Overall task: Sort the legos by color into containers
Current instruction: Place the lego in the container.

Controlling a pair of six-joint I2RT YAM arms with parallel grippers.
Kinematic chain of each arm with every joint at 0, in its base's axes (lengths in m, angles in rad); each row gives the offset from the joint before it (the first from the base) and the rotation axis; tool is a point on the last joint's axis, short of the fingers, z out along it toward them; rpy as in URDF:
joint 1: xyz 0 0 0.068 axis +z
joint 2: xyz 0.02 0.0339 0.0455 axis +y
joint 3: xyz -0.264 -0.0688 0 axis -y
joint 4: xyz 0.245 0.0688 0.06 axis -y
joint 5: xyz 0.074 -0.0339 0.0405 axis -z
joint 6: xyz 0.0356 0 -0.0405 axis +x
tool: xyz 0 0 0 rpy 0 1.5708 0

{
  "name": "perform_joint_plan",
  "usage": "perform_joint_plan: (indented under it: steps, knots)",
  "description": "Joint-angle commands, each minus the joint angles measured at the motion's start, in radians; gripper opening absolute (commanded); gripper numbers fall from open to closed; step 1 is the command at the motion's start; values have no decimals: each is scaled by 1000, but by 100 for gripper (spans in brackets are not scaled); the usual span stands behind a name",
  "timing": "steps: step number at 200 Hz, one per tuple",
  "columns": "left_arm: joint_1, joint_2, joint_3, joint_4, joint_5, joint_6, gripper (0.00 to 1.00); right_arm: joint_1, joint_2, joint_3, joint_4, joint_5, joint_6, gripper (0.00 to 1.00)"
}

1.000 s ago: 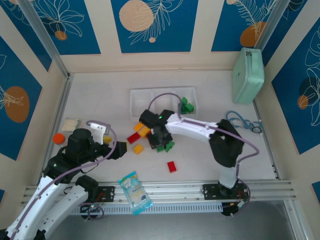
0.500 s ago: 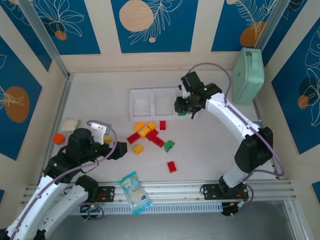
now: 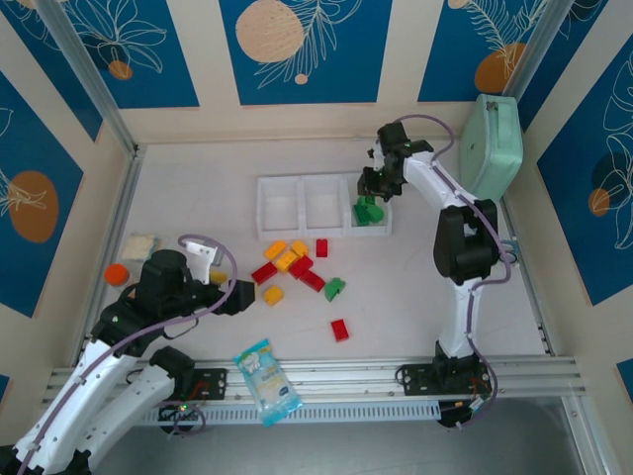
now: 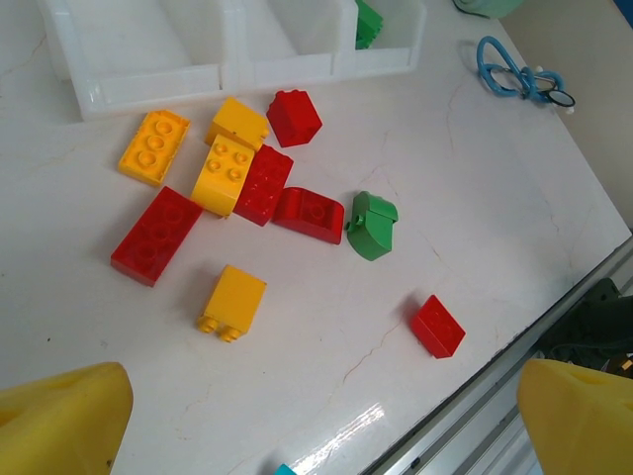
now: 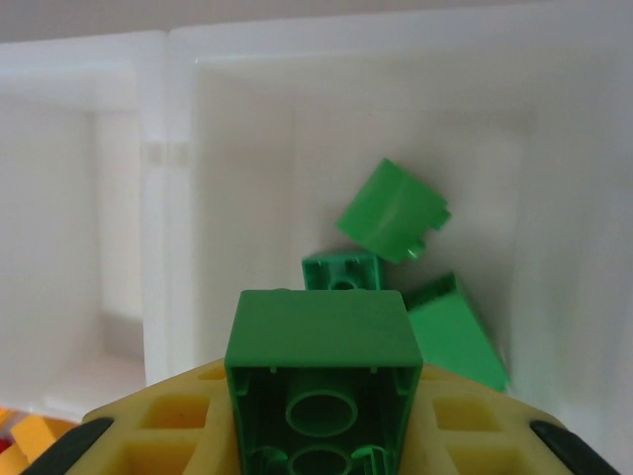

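I have a green brick clamped between the yellow fingers of the right gripper. Its hollow underside faces the wrist camera, round tubes inside, the plastic smooth and glossy. It hangs just above the right-hand compartment of the tray, a shallow row of three square white translucent wells. In that compartment three more green bricks lie tumbled together.

In front of the tray the loose bricks sit in a cluster, studded red and yellow-orange blocks. A rounded green piece lies just beside them and one red brick well apart. The table is pale, glossy and faintly veined like marble, walled by beige panels with blue leaf prints. A mint-green case stands at the far right.

The left gripper hovers near the cluster, its fingers wide apart and holding nothing.
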Motion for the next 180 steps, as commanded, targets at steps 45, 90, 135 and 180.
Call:
perform_joint_plan:
  steps: [45,90,135,180]
  knots:
    - [-13,16,-6,27,20,18,99,8,146,210,-75,-62,-7,28]
    - [-13,15,-8,27,14,17,99,11,177,252,-105,-57,5,42]
    - [-12,28,-8,28,21,18,99,30,107,234,-158,-23,21,76]
    - [-13,33,-9,29,21,16,99,73,-77,64,-161,41,73,92]
